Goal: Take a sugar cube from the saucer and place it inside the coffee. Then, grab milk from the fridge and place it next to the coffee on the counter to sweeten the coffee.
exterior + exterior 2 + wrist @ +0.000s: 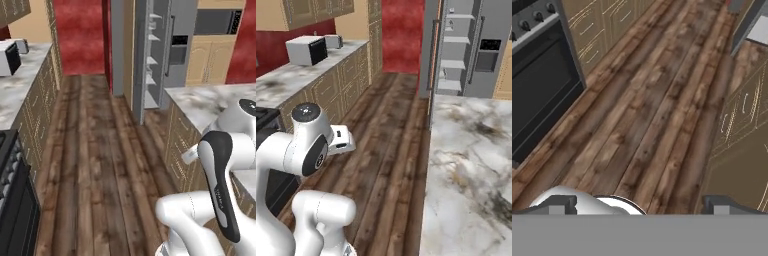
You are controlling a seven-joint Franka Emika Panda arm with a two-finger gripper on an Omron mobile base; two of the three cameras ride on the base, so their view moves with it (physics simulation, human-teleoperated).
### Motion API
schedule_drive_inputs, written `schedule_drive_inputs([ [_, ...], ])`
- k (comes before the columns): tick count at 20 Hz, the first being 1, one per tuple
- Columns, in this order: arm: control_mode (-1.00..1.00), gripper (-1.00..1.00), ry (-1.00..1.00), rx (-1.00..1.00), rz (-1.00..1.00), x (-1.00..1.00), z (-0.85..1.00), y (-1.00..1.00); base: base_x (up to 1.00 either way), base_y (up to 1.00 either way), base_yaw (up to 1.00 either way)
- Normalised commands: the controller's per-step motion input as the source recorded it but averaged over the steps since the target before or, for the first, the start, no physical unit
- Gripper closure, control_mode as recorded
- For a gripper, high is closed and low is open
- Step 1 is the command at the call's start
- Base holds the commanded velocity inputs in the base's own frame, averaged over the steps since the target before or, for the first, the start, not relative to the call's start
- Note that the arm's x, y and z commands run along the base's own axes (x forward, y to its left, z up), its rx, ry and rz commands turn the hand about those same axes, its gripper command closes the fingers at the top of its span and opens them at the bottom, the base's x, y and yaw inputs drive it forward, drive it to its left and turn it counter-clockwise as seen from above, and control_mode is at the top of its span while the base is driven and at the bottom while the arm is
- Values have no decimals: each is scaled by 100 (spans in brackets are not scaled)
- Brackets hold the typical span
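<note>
Although the fridge (159,55) is seen standing open at the far end of the wooden floor (95,165), its shelves (453,62) are too small for any carton to be made out on them. The counter (471,170) is cut off at the right edge of the right base view. The arm is folded low over the floor, with the oven (542,85) to one side. The gripper (639,204) is held with its fingertips (559,204) wide apart, nothing between them.

Dark wood plank floor (95,165), red walls (80,35), tan cabinets (341,80), black oven (542,100)
</note>
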Motion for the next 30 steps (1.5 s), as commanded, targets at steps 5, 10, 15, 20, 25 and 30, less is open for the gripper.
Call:
schedule_drive_inputs([
  [5, 100, -100, 0, 0, 0, 0, 0, 0, 100, -28, 12],
  [10, 100, -100, 0, 0, 0, 0, 0, 0, 100, -35, 12],
  [15, 100, -100, 0, 0, 0, 0, 0, 0, 100, -40, 5],
  [20, 100, -100, 0, 0, 0, 0, 0, 0, 100, -38, 0],
  [25, 100, -100, 0, 0, 0, 0, 0, 0, 100, -29, 0],
  [30, 100, -100, 0, 0, 0, 0, 0, 0, 100, -36, -17],
])
